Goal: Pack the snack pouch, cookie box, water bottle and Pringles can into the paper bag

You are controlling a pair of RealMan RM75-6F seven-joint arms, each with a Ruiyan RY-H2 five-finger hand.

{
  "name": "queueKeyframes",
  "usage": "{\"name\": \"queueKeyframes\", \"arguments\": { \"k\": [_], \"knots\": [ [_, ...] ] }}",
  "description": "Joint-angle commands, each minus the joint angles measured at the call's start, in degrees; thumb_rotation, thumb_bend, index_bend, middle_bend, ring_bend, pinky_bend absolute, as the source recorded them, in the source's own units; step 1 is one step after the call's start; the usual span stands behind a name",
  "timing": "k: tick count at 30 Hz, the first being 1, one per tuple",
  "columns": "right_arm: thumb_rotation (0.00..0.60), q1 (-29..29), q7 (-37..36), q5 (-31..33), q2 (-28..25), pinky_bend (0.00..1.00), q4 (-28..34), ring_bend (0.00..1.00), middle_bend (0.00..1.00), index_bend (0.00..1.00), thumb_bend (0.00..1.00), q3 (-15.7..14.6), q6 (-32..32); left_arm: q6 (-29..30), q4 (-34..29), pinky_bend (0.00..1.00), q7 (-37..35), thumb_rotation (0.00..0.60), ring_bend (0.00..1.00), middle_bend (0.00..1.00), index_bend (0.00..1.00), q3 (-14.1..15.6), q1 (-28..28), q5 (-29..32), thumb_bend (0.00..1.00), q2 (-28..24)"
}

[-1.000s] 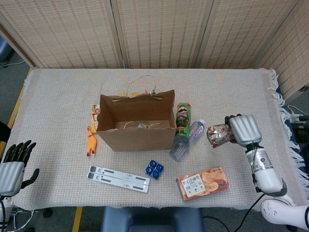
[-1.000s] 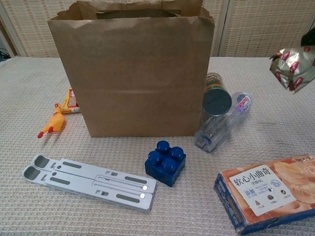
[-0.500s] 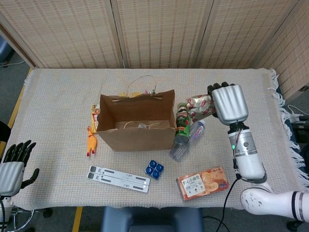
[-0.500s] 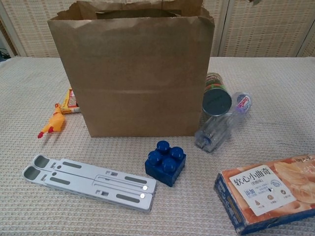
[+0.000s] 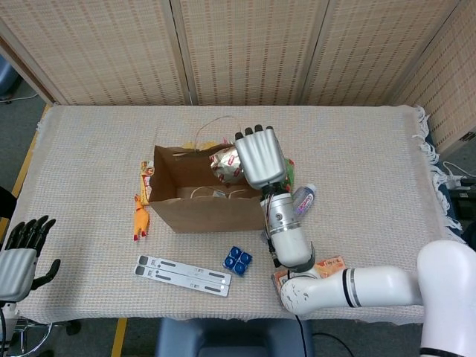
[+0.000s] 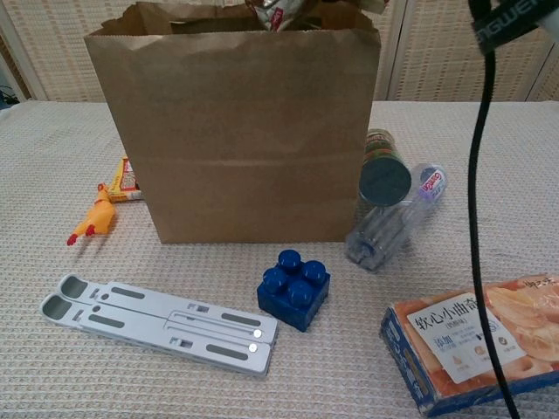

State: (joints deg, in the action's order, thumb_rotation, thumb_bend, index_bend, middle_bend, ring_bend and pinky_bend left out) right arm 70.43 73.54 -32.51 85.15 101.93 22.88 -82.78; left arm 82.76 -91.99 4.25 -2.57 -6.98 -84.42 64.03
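My right hand (image 5: 259, 156) holds the crinkled silver-and-red snack pouch (image 5: 225, 165) over the open mouth of the brown paper bag (image 5: 208, 210); in the chest view the pouch (image 6: 278, 14) just shows above the bag's (image 6: 236, 131) rim. The green Pringles can (image 6: 385, 168) and the clear water bottle (image 6: 397, 220) lie side by side right of the bag. The orange cookie box (image 6: 480, 338) lies flat at the front right. My left hand (image 5: 21, 253) hangs open off the table's front left corner.
A blue toy brick (image 6: 294, 290) and a grey folding stand (image 6: 157, 322) lie in front of the bag. A yellow rubber chicken (image 6: 90, 221) and a small packet (image 6: 125, 182) lie to its left. My right arm's black cable (image 6: 479, 201) hangs across the chest view.
My right hand has carried the snack pouch up from the table's right side and leftward, and it now hovers over the bag's opening. The left hand has stayed still.
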Motion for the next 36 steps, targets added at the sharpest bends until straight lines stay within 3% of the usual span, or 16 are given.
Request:
{"name": "queueKeyframes", "arguments": {
  "k": [1,4,6,9,12,18,22,25,29,36],
  "knots": [
    [0.6,1.83,2.73,1.08,2.71,0.65,-2.88,0.53,0.54,0.48,0.3,-0.98,-0.73,-0.07,0.01,0.0,-0.08,0.6,0.0,0.0,0.05,0.0,-0.03,0.01,0.38,-0.04],
    [0.6,2.27,3.57,1.72,3.52,0.54,-3.42,0.34,0.42,0.18,0.23,-1.15,-1.04,-0.18,-0.01,0.0,-0.25,0.6,0.0,0.0,0.05,0.03,-0.08,-0.01,0.38,-0.12],
    [0.6,2.35,4.23,2.18,3.5,0.4,-3.12,0.16,0.23,0.02,0.12,-1.26,-1.41,-0.2,-0.05,0.0,-0.29,0.6,0.0,0.0,0.05,0.05,-0.09,-0.02,0.38,-0.17],
    [0.6,2.17,3.85,0.51,3.03,0.21,-2.67,0.01,0.05,0.0,0.04,-1.67,-2.12,-0.14,-0.09,0.0,-0.18,0.6,0.0,0.0,0.05,0.07,-0.06,-0.03,0.38,-0.16],
    [0.6,1.43,1.43,-2.58,2.27,0.14,-2.0,0.0,0.01,0.0,0.02,-2.0,-2.35,-0.07,-0.15,0.0,0.02,0.6,0.0,0.0,0.05,0.06,-0.04,0.01,0.38,-0.11],
    [0.6,-0.81,-0.41,-4.09,-1.12,0.14,2.81,0.0,0.01,0.0,0.01,-1.77,-3.64,0.03,-0.26,0.0,0.42,0.6,0.0,0.0,0.05,0.01,0.01,0.17,0.38,-0.01],
    [0.6,-4.07,-2.35,-6.35,-5.66,0.14,8.0,0.0,0.01,0.0,0.01,-3.44,-4.38,0.08,-0.25,0.0,0.53,0.6,0.0,0.0,0.05,-0.01,0.03,0.2,0.38,0.04],
    [0.6,-8.23,-5.43,-8.59,-10.51,0.14,12.54,0.0,0.01,0.0,0.01,-6.21,-4.36,0.12,-0.23,0.0,0.68,0.6,0.0,0.0,0.05,-0.01,0.04,0.22,0.38,0.09],
    [0.6,-15.63,-12.57,-13.27,-17.63,0.14,16.49,0.0,0.01,0.0,0.01,-12.33,-2.91,0.22,-0.28,0.0,0.91,0.6,0.0,0.0,0.05,-0.02,0.07,0.23,0.38,0.16],
    [0.6,-25.07,-23.15,-19.79,-24.06,0.14,12.95,0.0,0.01,0.0,0.01,-23.93,5.24,0.59,-0.58,0.0,2.19,0.6,0.0,0.0,0.05,-0.19,0.2,0.55,0.38,0.52]
  ]
}}
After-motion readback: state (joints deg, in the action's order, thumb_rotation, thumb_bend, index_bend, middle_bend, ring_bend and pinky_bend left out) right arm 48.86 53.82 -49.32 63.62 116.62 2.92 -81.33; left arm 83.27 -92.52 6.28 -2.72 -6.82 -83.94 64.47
